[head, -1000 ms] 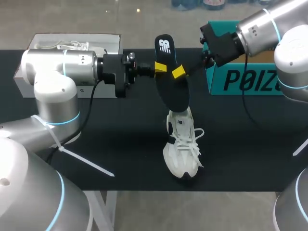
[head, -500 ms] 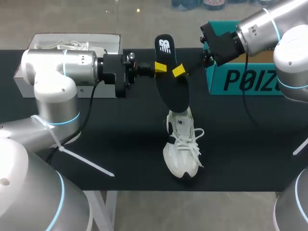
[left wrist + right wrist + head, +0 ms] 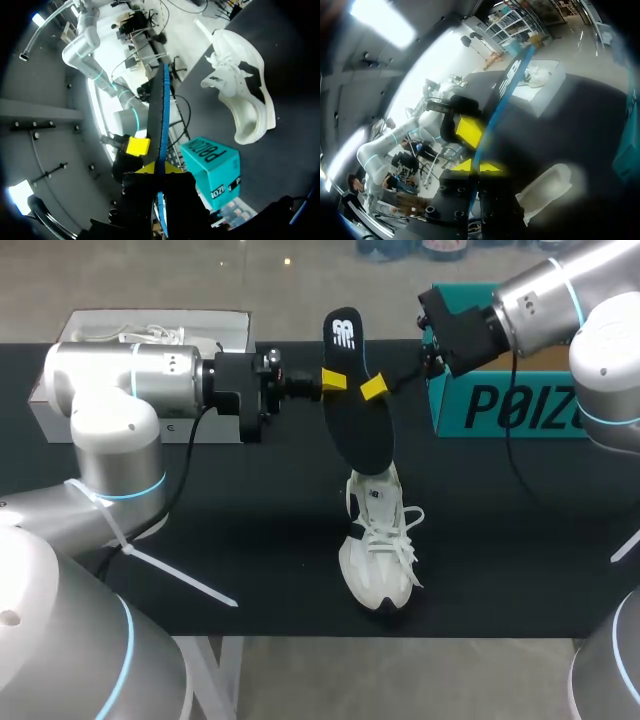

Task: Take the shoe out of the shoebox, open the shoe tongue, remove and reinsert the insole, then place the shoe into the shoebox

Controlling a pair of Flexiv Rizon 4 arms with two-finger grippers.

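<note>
Both left claw (image 3: pixel 334 381) and right claw (image 3: pixel 372 390) pinch insole (image 3: pixel 358 435) above shoe (image 3: pixel 379 552)

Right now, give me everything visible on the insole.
The insole is out of the shoe and held in the air above it. It stands near upright with a slight tilt, narrow logo end up and wider end down by the shoe's opening. I cannot tell whether it touches the shoe. Its face is black with a white logo, and edge-on in the wrist views it looks thin and blue. The left gripper and right gripper both pinch it near mid-length, from opposite edges.
</note>
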